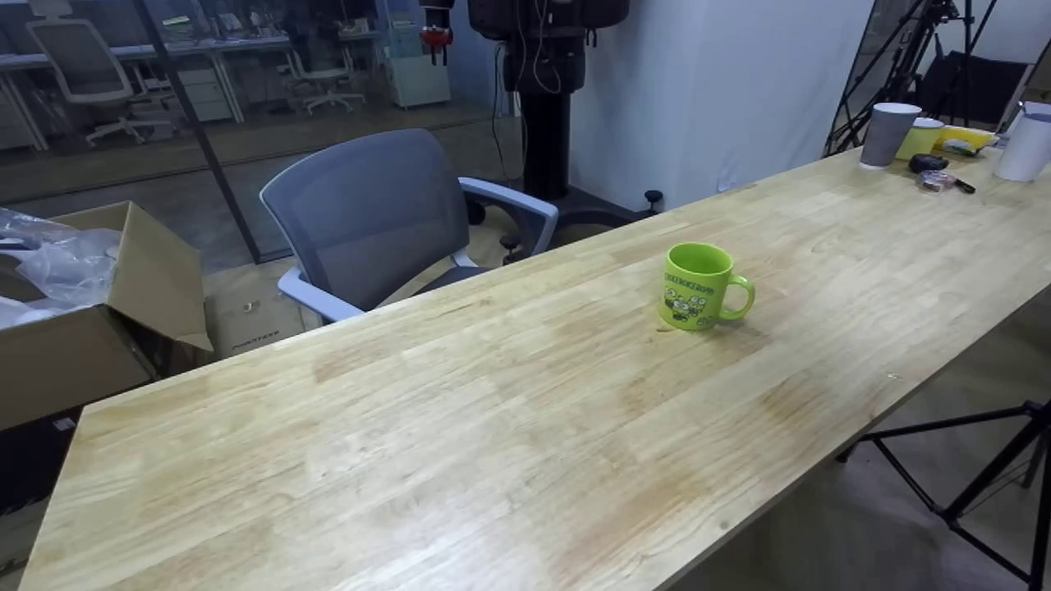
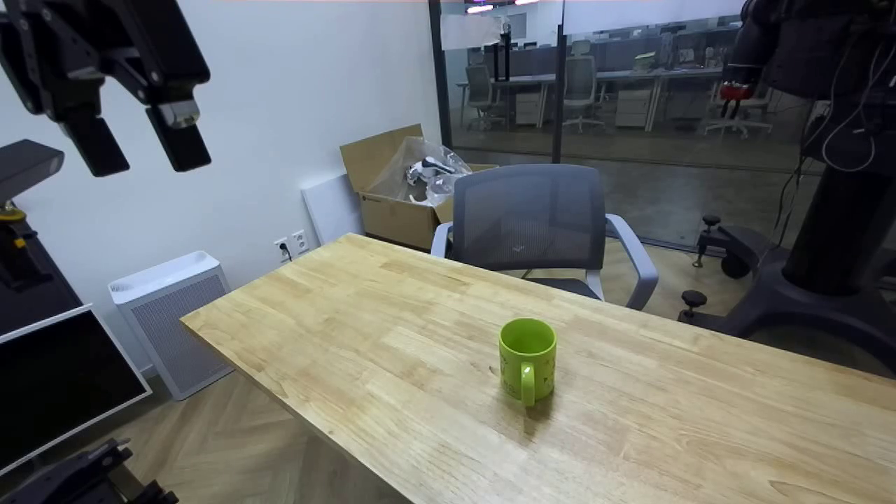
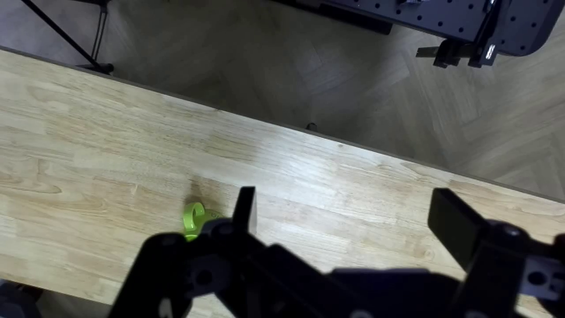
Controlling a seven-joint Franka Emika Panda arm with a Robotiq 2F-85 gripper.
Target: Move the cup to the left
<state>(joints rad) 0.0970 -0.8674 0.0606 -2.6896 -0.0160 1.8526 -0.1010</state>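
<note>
— What is showing in an exterior view?
— A glossy lime-green mug (image 1: 690, 287) is standing upright between the long edges of the wood-grained tabletop (image 1: 394, 460), carrying dark, hard-to-read lettering above big-eyed cartoon figures.
— How is the gripper (image 2: 148, 157) looking?
— In an exterior view, its blocky black fingertips (image 2: 180, 143) are standing wide apart. The mug is sitting well apart from both visible corners.
— And in the wrist view?
— The gripper is partly hiding the mug.
</note>
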